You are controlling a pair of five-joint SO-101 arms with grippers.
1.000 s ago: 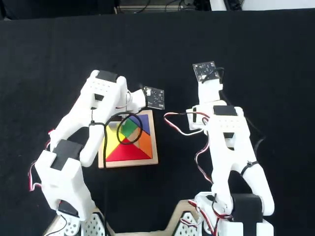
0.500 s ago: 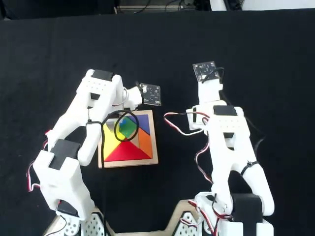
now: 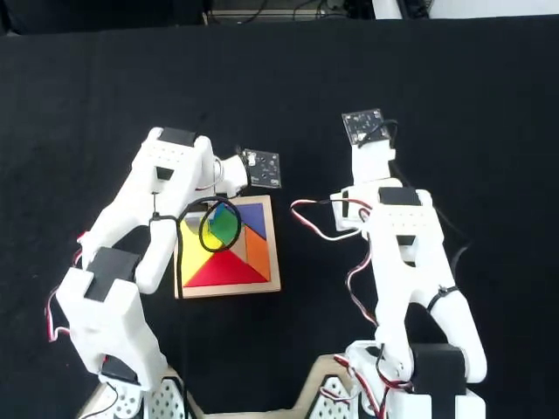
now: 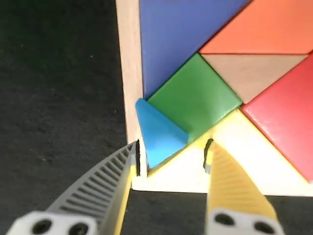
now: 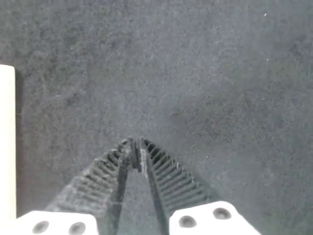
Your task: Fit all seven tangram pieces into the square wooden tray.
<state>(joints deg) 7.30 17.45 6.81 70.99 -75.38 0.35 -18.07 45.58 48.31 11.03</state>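
The square wooden tray lies on the black cloth under the left arm. It holds a red triangle, a yellow triangle, a green square, an orange piece and a dark blue piece. A small light blue triangle sits tilted in the tray's corner, propped against the green square. My left gripper is open, its fingers on either side of that triangle. My right gripper is shut and empty over bare cloth, to the right of the tray.
A tan triangle lies between the orange and red pieces. A black cable loop hangs over the tray. The tray's pale edge shows beside my right gripper. Black cloth covers the table all around.
The left arm's wrist has drifted slightly left and toward the far side of the tray. The right arm has not moved.
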